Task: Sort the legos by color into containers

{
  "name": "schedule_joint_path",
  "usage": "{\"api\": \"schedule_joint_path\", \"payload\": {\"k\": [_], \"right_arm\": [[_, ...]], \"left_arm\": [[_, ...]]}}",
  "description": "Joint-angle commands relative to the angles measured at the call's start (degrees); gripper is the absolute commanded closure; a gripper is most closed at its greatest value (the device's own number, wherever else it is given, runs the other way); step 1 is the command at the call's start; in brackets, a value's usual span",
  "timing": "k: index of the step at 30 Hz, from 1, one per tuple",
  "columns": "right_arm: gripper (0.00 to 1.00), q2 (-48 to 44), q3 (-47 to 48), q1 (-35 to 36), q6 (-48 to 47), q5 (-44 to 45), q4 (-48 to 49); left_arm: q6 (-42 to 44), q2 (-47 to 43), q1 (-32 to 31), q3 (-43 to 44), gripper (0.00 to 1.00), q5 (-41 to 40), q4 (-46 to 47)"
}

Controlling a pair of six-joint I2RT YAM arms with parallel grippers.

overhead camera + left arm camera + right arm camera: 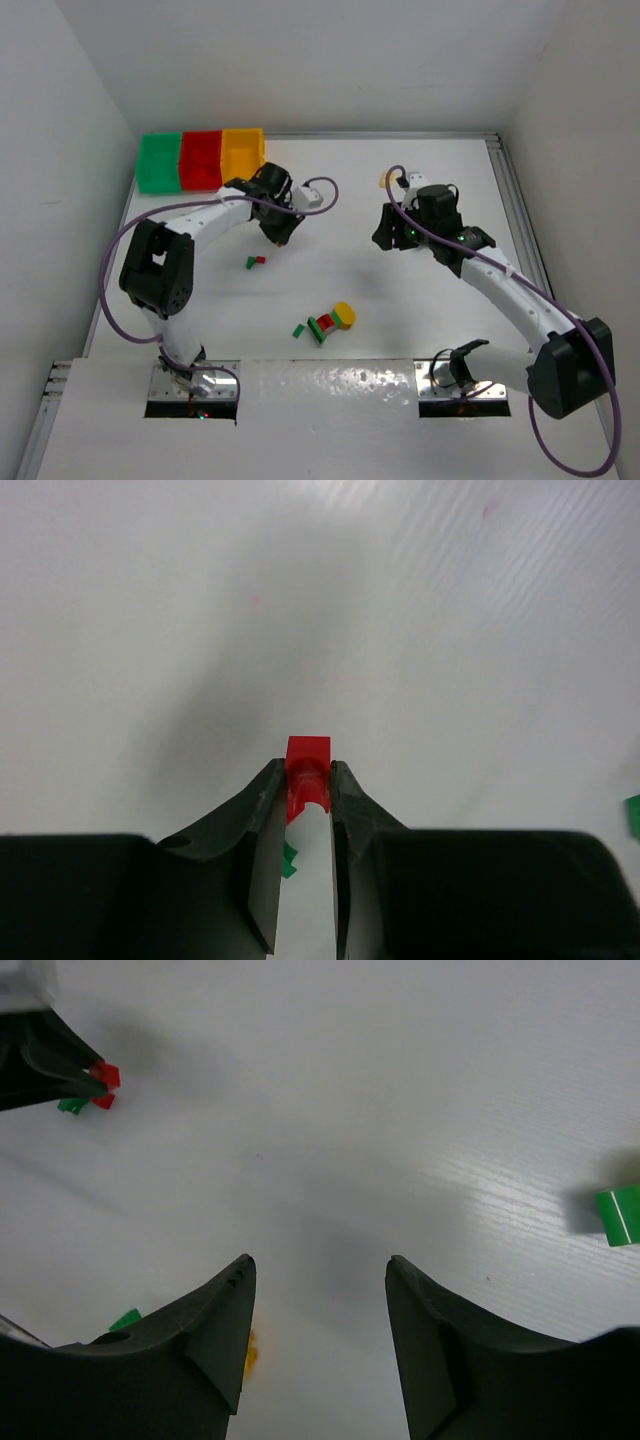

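My left gripper (307, 776) is shut on a small red lego (308, 755), pinched at the fingertips just above the white table. From above, this gripper (277, 238) hangs behind and to the right of a green and red pair of legos (255, 262). A green piece (289, 859) shows below, between the fingers. My right gripper (318, 1265) stands open with nothing in it, at mid-right of the table (392, 238). The containers sit at the back left: green (159, 163), red (201, 159), yellow (243, 153). More legos lie in front of the arms: green (299, 329), red-green (322, 326), yellow (344, 315).
A yellow lego (385, 180) lies behind the right arm's wrist. The right wrist view shows a green brick (620, 1215) at its right edge and a yellow bit (250, 1350) beside the left finger. White walls close in the table on the left, back and right.
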Motion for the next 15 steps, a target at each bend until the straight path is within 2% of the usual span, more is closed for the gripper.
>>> {"api": "schedule_joint_path", "payload": {"k": [1,5,8,9,11,12,15], "right_arm": [[0.46,-2.1,-0.1,0.4,0.4,1.4,1.6],[0.46,-2.6,0.1,0.4,1.7,4.1,1.5],[0.46,-2.9,0.2,0.3,2.7,5.6,1.9],[0.46,-3.0,0.1,0.3,2.7,5.7,2.1],[0.46,-3.1,0.1,0.4,2.7,6.1,2.5],[0.46,-3.2,0.2,0.3,2.7,6.2,2.6],[0.45,-3.2,-0.5,0.4,3.4,6.9,4.0]], "left_arm": [[-8.2,0.3,0.4,8.6,1.0,3.8,-1.1],[-17.4,2.5,4.3,17.5,1.0,-2.9,1.4],[-23.7,8.2,12.9,26.5,1.0,-6.1,1.5],[-27.4,10.2,18.4,32.7,1.0,-6.4,0.2],[-30.6,16.9,23.6,39.8,1.0,-7.1,-1.6],[-32.3,18.8,27.8,46.2,1.0,-7.0,-2.6],[-28.2,25.1,29.8,53.0,1.0,-9.4,-0.5]]}}
